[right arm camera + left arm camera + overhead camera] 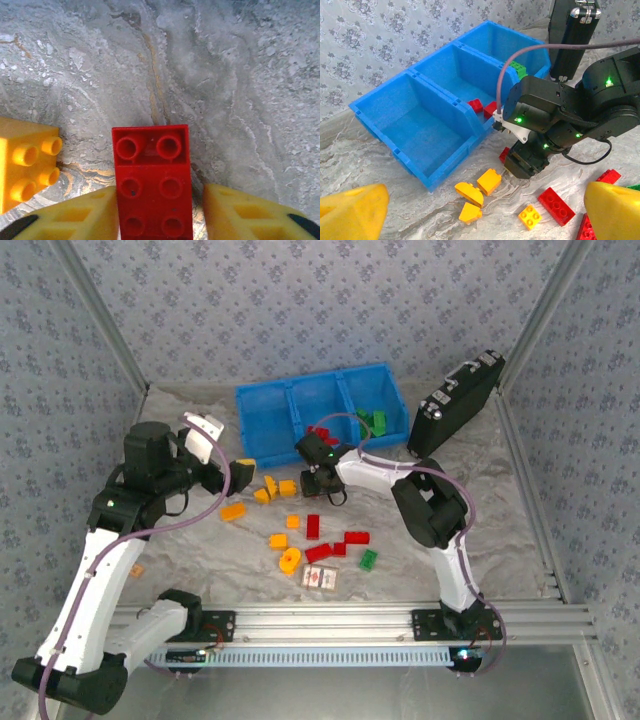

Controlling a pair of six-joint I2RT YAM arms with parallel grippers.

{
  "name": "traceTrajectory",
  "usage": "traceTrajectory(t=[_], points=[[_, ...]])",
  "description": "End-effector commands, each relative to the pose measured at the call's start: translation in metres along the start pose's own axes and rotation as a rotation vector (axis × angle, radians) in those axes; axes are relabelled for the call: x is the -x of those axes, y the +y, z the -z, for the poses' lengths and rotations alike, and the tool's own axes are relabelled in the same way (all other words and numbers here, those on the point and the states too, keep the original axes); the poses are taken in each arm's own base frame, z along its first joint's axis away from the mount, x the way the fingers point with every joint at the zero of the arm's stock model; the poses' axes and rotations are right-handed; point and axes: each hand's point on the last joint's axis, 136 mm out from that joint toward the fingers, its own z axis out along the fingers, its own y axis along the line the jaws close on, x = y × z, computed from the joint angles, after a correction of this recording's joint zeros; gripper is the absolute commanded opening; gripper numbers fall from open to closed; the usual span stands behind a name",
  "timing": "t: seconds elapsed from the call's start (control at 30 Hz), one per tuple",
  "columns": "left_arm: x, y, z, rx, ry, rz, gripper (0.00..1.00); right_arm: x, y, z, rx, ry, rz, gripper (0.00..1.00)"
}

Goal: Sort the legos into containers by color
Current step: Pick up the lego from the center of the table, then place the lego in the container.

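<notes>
Looks like the right gripper (pixel 159 210) is mid-pick, yellow fingers parted around a red two-by-four plastic lego brick (pixel 151 175) lying bottom-centre on the grey table (pixel 225 75), not squeezing yet, so next it should close, lift and drop it in the middle bin of the bright blue three-bin plastic tray (pixel 262 430) at upper centre, while the left gripper (pixel 238 470) hangs open, empty.

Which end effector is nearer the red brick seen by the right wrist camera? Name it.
Right. The right end effector straddles the red brick, flanking it on both sides. The left end effector sits open, farther off to the left.
</notes>
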Motion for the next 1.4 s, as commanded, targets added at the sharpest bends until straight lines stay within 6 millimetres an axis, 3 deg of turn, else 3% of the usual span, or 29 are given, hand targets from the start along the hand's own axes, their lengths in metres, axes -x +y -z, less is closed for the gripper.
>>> traceTrajectory(t=[0.0, 0.17, 0.37, 0.47, 0.6, 0.73, 0.87, 1.03, 1.23, 1.37], points=[[0.013, -0.007, 0.007, -0.027, -0.043, -0.008, 1.0, -0.005, -0.007, -0.002, -0.045, 0.02, 0.002, 0.4], [0.01, -0.006, 0.004, -0.023, -0.041, -0.005, 1.0, 0.002, -0.012, 0.008, -0.042, 0.0, 0.006, 0.3], [0.007, 0.001, 0.0, 0.011, -0.032, 0.009, 1.0, 0.024, -0.017, 0.025, -0.015, -0.036, 0.011, 0.26], [0.006, 0.016, -0.003, 0.099, -0.046, 0.042, 1.0, 0.044, -0.024, 0.044, -0.021, -0.089, 0.015, 0.26], [0.006, 0.01, -0.003, 0.089, -0.098, -0.032, 1.0, 0.074, -0.033, 0.07, -0.025, -0.169, 0.012, 0.26], [-0.002, 0.025, -0.007, 0.168, -0.054, -0.024, 1.0, 0.105, -0.038, 0.084, -0.016, -0.242, 0.0, 0.26], [-0.006, 0.026, -0.017, 0.157, -0.018, -0.001, 1.0, 0.136, -0.045, 0.082, -0.004, -0.304, -0.031, 0.26], [-0.008, 0.04, -0.028, 0.222, 0.046, 0.026, 1.0, 0.165, -0.051, 0.057, -0.002, -0.342, -0.041, 0.28], [-0.015, 0.034, -0.04, 0.211, 0.105, -0.031, 1.0, 0.18, -0.049, 0.026, 0.0, -0.334, -0.051, 0.36], [-0.016, 0.033, -0.043, 0.207, 0.126, -0.041, 1.0, 0.182, -0.051, 0.023, 0.014, -0.339, -0.068, 0.4]])
